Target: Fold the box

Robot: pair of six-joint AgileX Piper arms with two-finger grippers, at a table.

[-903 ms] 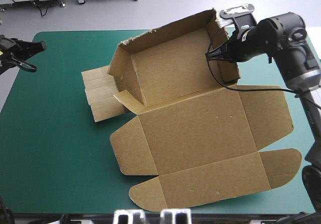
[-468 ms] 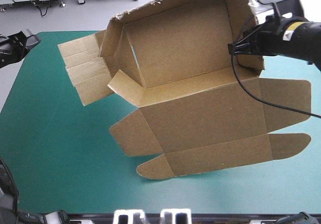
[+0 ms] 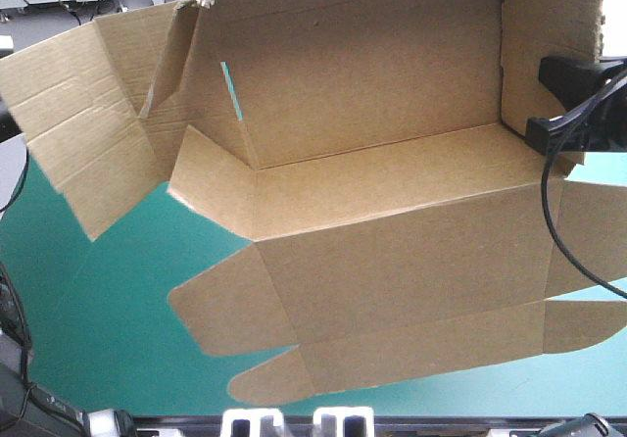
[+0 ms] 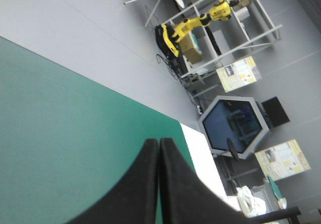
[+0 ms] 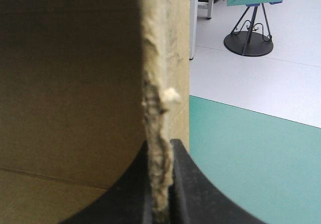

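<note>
Teal-green cover [image 3: 98,310] half hidden | right tool [image 5: 160,144] clamps box [image 3: 392,212] edge | left tool [image 4: 158,142] closed, empty

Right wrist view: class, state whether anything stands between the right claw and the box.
Nothing visible does: the right claw is shut directly on the box, gripping the ragged edge of its raised wall.

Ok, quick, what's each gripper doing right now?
Left gripper: shut, holding nothing.
Right gripper: shut on the box, pinching the edge of its raised wall.

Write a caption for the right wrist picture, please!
Right claw shut on the ragged edge of the box, teal-green table beside it.
</note>
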